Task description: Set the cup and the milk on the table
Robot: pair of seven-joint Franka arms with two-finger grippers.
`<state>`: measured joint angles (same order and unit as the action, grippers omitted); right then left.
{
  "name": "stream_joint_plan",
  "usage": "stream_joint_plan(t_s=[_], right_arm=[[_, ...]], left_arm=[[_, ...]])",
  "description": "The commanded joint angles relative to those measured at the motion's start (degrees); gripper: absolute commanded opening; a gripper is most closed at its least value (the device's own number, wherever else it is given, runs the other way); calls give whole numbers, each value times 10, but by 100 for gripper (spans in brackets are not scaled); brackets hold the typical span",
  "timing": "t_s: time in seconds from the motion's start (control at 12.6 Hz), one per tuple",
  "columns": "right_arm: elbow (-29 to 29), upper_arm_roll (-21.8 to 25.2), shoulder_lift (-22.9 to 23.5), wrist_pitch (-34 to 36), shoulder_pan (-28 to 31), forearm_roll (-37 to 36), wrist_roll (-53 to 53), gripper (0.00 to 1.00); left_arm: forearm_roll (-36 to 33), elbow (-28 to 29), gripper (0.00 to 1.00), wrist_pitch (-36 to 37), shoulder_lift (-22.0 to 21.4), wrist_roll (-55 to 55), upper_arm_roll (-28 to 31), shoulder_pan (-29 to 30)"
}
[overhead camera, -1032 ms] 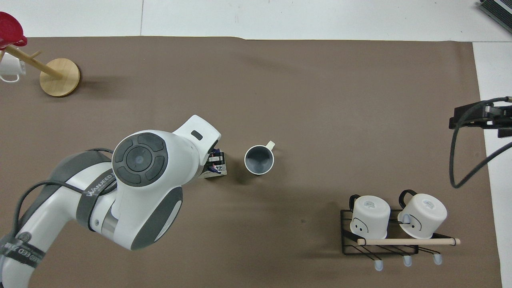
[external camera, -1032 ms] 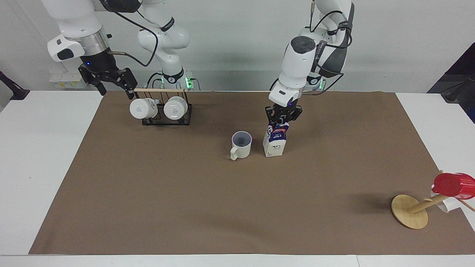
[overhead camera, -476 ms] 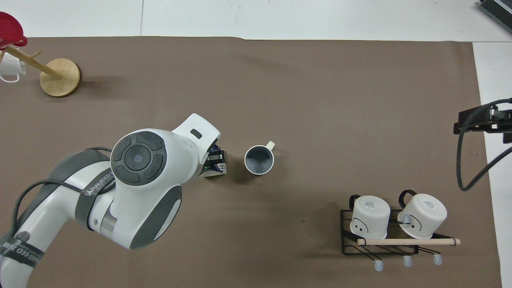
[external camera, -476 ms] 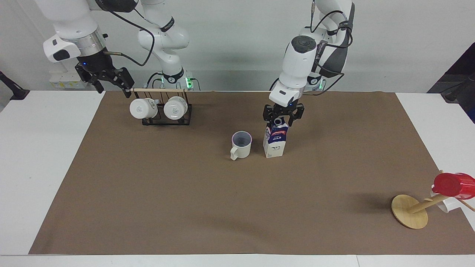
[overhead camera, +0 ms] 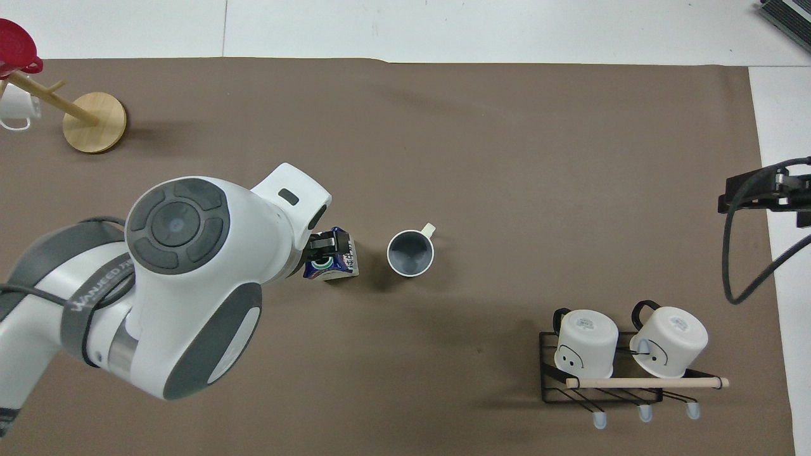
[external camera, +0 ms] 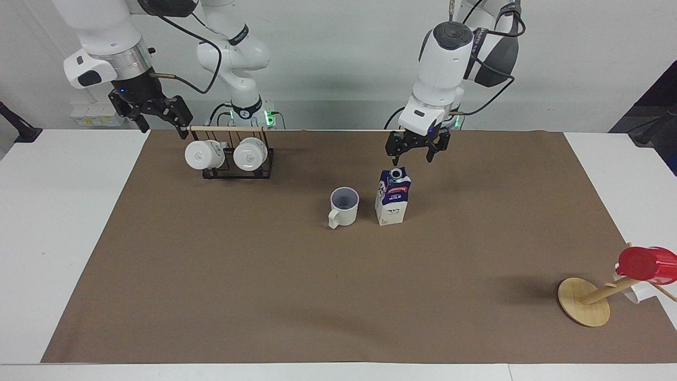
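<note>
The milk [external camera: 392, 197] stands upright on the table [external camera: 264, 275], on its brown sheet, with nothing touching it. Beside it, toward the right arm's end, the cup [external camera: 344, 206] stands upright with its mouth up. My left gripper [external camera: 413, 157] hangs open and empty in the air above the milk, clear of its cap. In the overhead view the left arm covers part of the milk [overhead camera: 336, 263], and the cup [overhead camera: 410, 253] shows whole. My right gripper [external camera: 164, 126] waits open and raised beside the mug rack.
A black wire rack [external camera: 237, 170] with two white mugs and a wooden bar stands near the robots at the right arm's end. A round wooden disc stand [external camera: 583, 301] carrying a red cup [external camera: 648, 263] leans at the corner farthest from the robots, at the left arm's end.
My left gripper opened, let go of the milk and rose above it. The milk stays standing beside the cup. The right gripper lifted slightly.
</note>
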<state>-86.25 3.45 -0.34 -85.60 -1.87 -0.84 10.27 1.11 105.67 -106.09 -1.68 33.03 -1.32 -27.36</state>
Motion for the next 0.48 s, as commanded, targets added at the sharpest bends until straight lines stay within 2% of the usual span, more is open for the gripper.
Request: stream_joint_plan(t_s=[0.0, 0.24, 0.4], right_arm=[[-17, -7, -14, -4, 11, 4, -18, 100], [-18, -7, -15, -3, 11, 4, -18, 100], [-19, -8, -15, -4, 11, 4, -18, 100]], left_arm=[[4, -21, 100, 53, -20, -94, -1, 55], [4, -81, 100, 115, -22, -229, -2, 158], [4, -109, 100, 124, -23, -280, -1, 212]])
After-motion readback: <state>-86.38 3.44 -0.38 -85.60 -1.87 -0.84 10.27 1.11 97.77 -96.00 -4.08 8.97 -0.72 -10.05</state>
